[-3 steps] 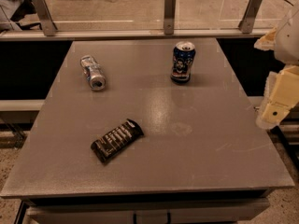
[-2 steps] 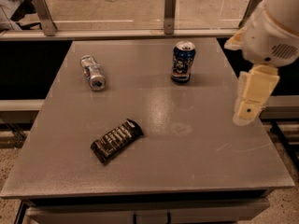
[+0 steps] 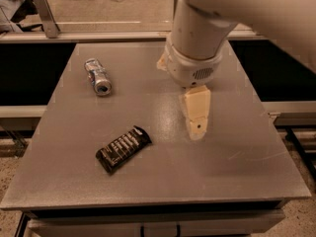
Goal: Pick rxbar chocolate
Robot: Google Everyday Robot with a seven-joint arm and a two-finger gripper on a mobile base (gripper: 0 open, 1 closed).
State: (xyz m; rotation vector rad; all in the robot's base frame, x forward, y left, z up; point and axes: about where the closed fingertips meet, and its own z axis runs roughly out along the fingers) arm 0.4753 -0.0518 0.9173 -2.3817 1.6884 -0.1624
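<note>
The rxbar chocolate [image 3: 123, 149] is a flat dark wrapped bar with white lettering. It lies at an angle on the grey table [image 3: 237, 167], left of centre and near the front. My gripper [image 3: 196, 116] hangs over the middle of the table, to the right of the bar and a little behind it, well apart from it. It holds nothing that I can see. The big white arm above it fills the upper right of the view.
A silver dented can [image 3: 98, 76] lies on its side at the back left of the table. The arm hides the back right of the table. A rail with metal posts [image 3: 45, 14] runs behind the table.
The arm has swung in from the right edge to over the middle of the table, and now covers the dark blue can. The bar and the silver can have not moved.
</note>
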